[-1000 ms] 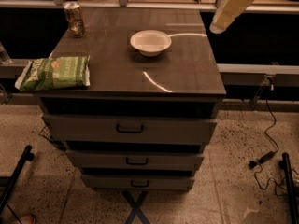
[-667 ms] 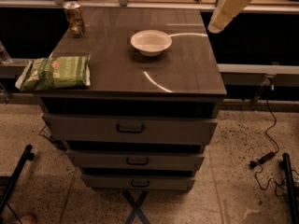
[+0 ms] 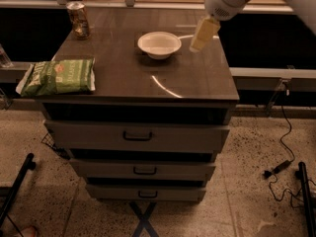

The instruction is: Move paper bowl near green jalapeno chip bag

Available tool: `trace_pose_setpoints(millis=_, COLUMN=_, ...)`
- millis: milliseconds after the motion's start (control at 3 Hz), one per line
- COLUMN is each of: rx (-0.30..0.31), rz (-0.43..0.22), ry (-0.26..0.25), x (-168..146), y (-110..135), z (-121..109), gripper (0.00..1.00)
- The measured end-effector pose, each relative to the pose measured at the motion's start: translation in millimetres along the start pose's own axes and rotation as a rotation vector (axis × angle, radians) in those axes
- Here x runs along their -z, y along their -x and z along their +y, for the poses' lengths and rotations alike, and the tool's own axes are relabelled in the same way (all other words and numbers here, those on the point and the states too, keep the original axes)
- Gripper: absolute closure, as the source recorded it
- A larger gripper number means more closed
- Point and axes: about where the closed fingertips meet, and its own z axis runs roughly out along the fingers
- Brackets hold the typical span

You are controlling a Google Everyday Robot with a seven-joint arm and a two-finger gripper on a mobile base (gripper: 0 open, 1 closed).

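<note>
The paper bowl (image 3: 159,44), white and shallow, sits upright on the dark cabinet top (image 3: 148,78), toward the back and centre. The green jalapeno chip bag (image 3: 58,76) lies flat at the front left edge of the top, well apart from the bowl. My gripper (image 3: 201,37) hangs from the white arm at the upper right. It hovers above the top just right of the bowl, tilted down and to the left, and holds nothing that I can see.
A metallic drink can (image 3: 79,19) stands at the back left corner. The cabinet has three drawers (image 3: 137,136) below. A shelf rail runs behind the cabinet. Cables and a plug (image 3: 276,169) lie on the floor to the right.
My gripper has moved left and down, from beyond the cabinet's back right corner to just beside the bowl. The bowl, bag and can have not moved.
</note>
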Motion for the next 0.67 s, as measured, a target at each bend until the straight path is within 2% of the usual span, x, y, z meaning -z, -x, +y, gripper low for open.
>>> trace_pose_setpoints(millis=333, rx=0.023, rz=-0.016, ry=0.029, x=-39, y=4, z=10, gripper=0.0)
trace_pose_setpoints(millis=667, rx=0.071, rz=-0.066, ry=0.09, x=-70, y=21, z=34, gripper=0.0)
